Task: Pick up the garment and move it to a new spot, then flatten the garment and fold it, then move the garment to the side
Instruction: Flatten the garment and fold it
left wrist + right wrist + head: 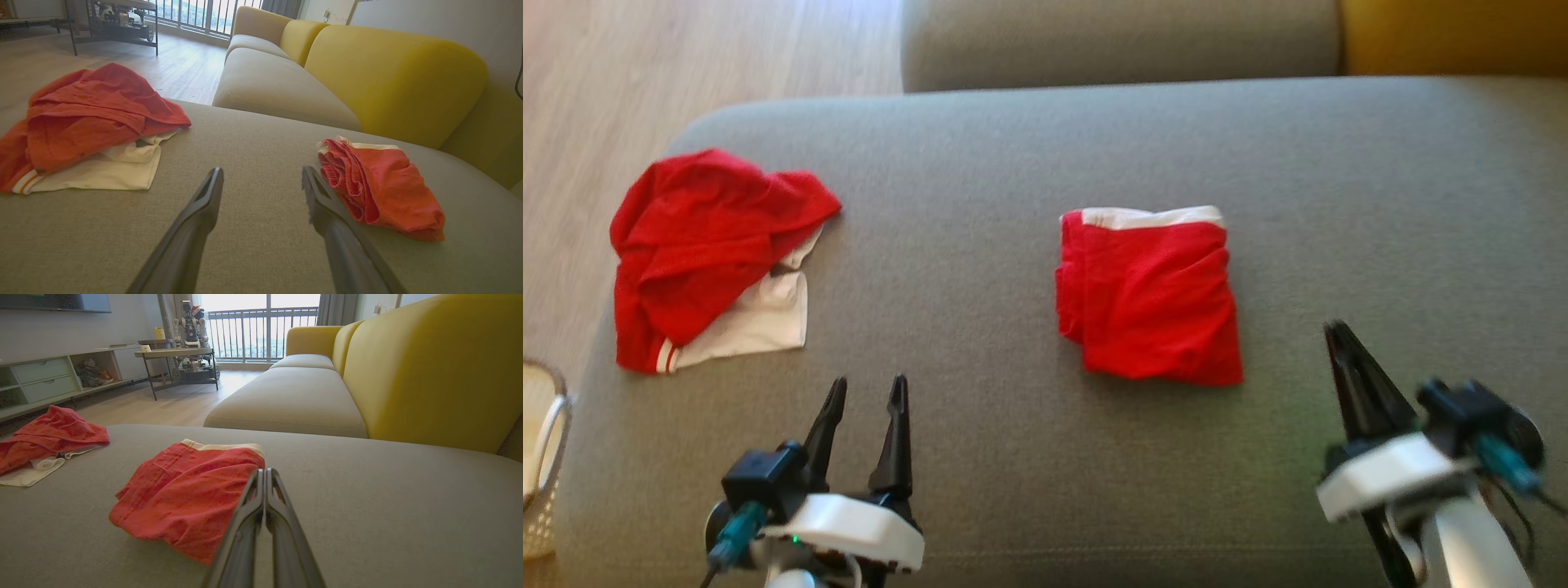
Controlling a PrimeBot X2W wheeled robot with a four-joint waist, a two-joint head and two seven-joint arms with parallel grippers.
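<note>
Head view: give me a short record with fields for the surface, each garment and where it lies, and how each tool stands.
surface: grey cushion
folded garment: red with a white band, near the middle of the cushion
crumpled garment: red and white, at the cushion's left end
left tool: open, empty, over bare cushion between the two garments
right tool: shut, empty, right of the folded garment, apart from it
</note>
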